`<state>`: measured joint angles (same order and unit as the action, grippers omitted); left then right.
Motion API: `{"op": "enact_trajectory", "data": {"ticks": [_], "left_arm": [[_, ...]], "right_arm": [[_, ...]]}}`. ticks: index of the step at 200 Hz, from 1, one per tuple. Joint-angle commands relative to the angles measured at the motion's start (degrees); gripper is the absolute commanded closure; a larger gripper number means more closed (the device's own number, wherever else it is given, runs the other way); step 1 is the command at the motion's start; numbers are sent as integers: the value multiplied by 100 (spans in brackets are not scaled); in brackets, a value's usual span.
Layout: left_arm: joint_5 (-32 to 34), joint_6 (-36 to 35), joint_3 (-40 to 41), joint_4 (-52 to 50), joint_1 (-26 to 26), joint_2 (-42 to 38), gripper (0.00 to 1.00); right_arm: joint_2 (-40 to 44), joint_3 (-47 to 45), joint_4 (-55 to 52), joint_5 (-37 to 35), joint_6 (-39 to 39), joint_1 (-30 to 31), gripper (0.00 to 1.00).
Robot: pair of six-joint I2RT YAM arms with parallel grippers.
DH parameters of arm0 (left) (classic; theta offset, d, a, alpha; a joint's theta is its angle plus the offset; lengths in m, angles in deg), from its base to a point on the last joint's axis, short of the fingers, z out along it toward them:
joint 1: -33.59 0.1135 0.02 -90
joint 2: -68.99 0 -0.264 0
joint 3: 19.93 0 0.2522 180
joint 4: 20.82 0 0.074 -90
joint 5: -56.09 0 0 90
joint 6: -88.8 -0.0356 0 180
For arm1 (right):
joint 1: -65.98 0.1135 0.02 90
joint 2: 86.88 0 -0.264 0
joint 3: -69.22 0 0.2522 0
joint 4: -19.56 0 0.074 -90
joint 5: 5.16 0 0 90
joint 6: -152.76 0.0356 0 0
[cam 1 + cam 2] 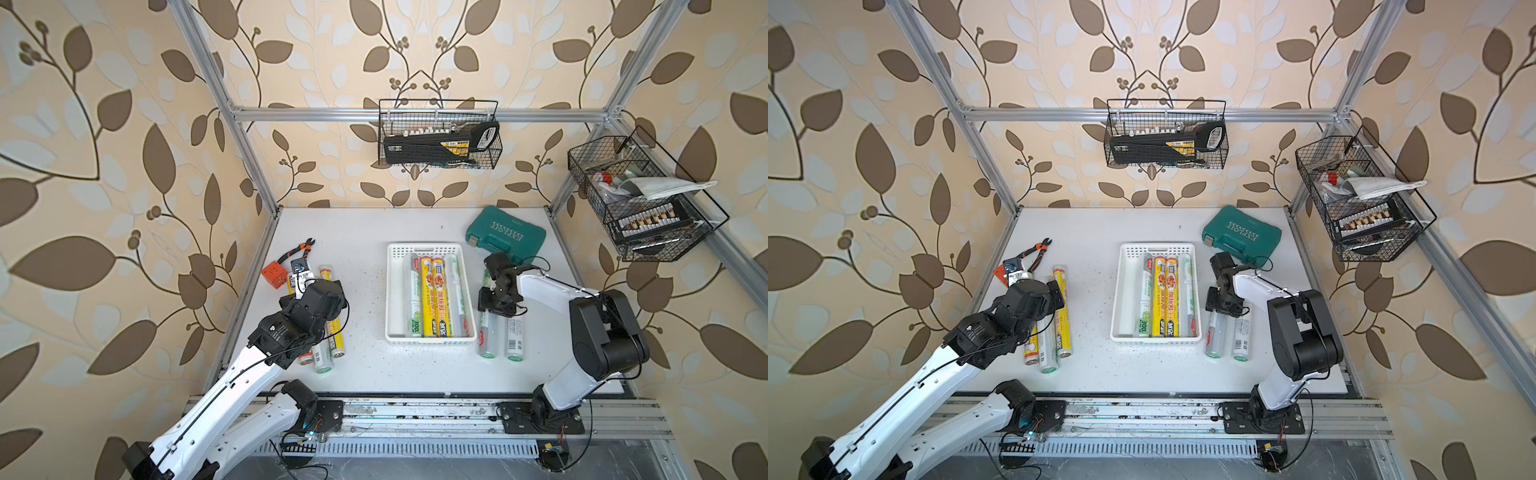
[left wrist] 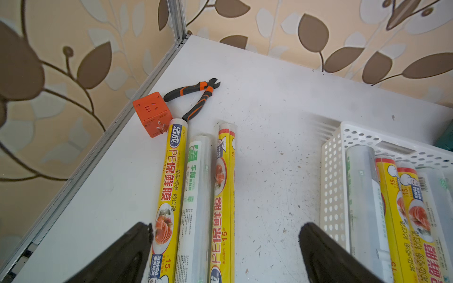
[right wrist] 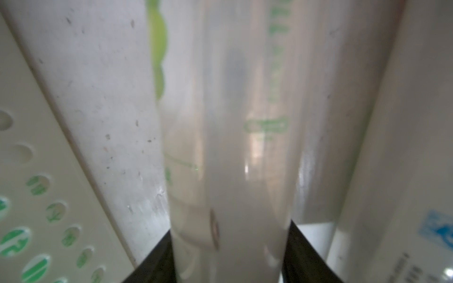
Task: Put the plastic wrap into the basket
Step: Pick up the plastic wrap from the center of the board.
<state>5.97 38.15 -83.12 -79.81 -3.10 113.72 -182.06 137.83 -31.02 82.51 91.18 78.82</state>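
Note:
The white lattice basket [image 1: 424,248] [image 1: 1156,248] stands mid-table and holds several rolls of plastic wrap [image 1: 432,295], yellow and clear. Right of it two clear rolls with green print lie side by side. My right gripper [image 1: 494,305] [image 3: 229,245] is shut on the one nearer the basket [image 1: 487,334] [image 3: 228,147], a jaw pressed to each side. At the left, three more rolls [image 1: 1062,307] [image 2: 196,196] lie together. My left gripper [image 1: 318,291] [image 2: 225,235] hangs over them, open wide and holding nothing.
A teal tool case [image 1: 505,232] lies behind the right arm. An orange cube [image 2: 152,115] and orange-handled pliers [image 2: 196,98] sit by the left wall. Black wire baskets hang on the back frame [image 1: 440,137] and on the right frame [image 1: 640,199].

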Motion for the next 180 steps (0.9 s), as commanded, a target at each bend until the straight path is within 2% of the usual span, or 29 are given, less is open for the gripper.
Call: {"op": "enact_trajectory", "data": {"ticks": [1,73,142,180], "left_arm": [[-52,97,47,-38,61,-85,1],[-295,151,13,-67,65,-131,1],[-391,244,-57,-171,66,-213,1],[-439,256,-49,-170,64,-342,1]], "right_arm": [[-63,210,-18,30,39,2,50],[440,540,-633,-66,116,147,69],[944,1325,-1459,-191,364,682,69],[951,1961,-1711,-277,582,1288,68]]}}
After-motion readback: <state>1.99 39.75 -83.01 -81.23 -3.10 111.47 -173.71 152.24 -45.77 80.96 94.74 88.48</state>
